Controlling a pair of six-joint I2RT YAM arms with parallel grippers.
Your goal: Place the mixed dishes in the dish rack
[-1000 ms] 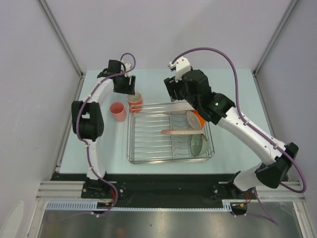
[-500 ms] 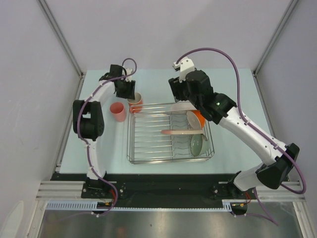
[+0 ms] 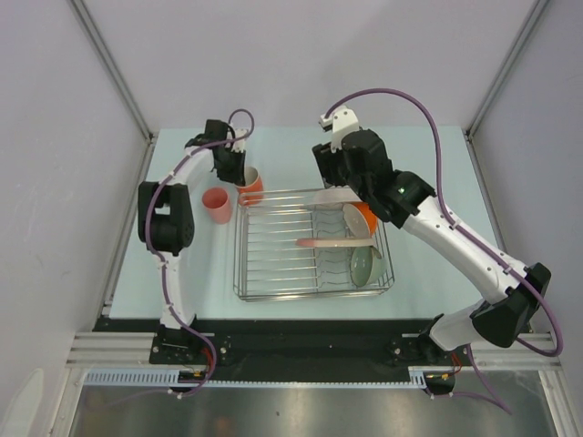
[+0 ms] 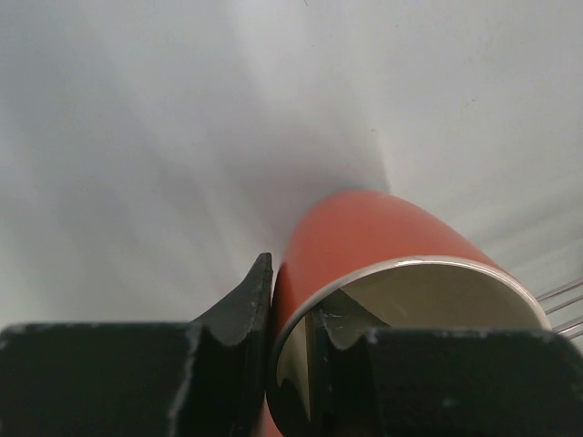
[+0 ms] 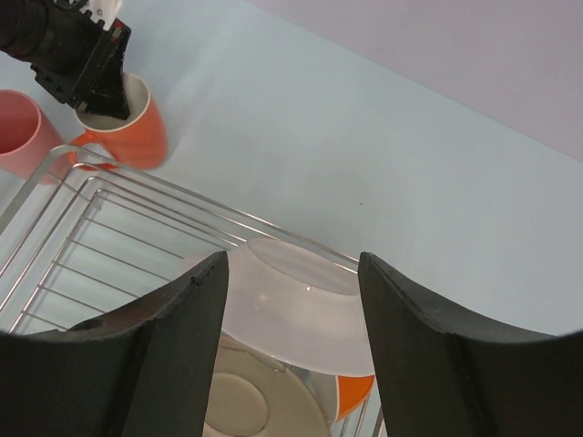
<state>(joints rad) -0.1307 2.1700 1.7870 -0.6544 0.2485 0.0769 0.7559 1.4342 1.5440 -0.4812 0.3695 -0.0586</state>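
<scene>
My left gripper (image 4: 296, 291) is shut on the rim of the orange mug (image 4: 373, 237), one finger inside and one outside. From above, the mug (image 3: 251, 185) stands just off the dish rack's (image 3: 273, 259) far left corner, with the pink tumbler (image 3: 217, 205) to its left. My right gripper (image 5: 291, 269) hangs open above the white shallow plate (image 5: 305, 314), which leans at the rack's far edge. The orange bowl (image 3: 365, 218), pink-and-cream plate (image 3: 332, 242) and pale green bowl (image 3: 366, 265) sit in the rack's right half.
The rack's left half shows only bare wires (image 5: 109, 228). Grey walls with metal posts close in the table at the back and on both sides. In the right wrist view the left gripper's black body (image 5: 77, 55) stands over the mug.
My left gripper has come down and closed onto the mug's rim. The right gripper has edged down towards the white plate, still open.
</scene>
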